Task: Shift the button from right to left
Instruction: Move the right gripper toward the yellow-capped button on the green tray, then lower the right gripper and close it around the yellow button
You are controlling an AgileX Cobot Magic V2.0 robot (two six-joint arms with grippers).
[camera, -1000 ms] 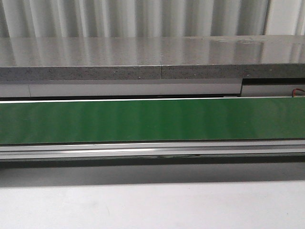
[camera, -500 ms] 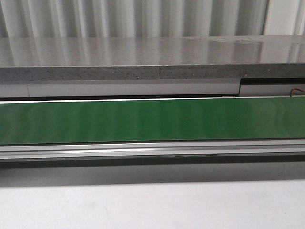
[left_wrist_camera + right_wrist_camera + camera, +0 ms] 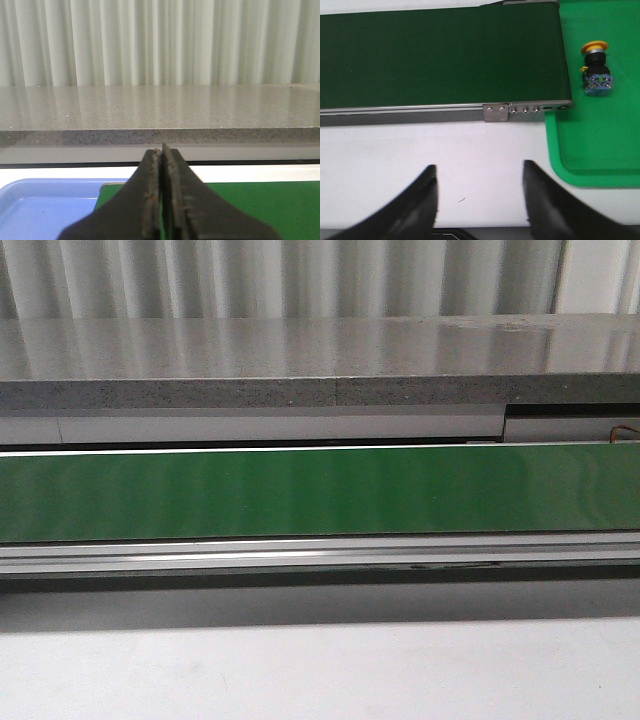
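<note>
Button (image 3: 596, 65) lies on green tray (image 3: 600, 150) beside dark conveyor belt (image 3: 440, 55).

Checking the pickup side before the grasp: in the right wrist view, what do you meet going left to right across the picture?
Dark green conveyor belt → metal end bracket with screws → green tray → the button, lying on the tray.

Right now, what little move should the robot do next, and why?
Probably swing the open right pincer over toward the button. The button lies untouched on the green tray, past the end of the belt, and the pincer holds nothing. The left pincer is shut.
</note>
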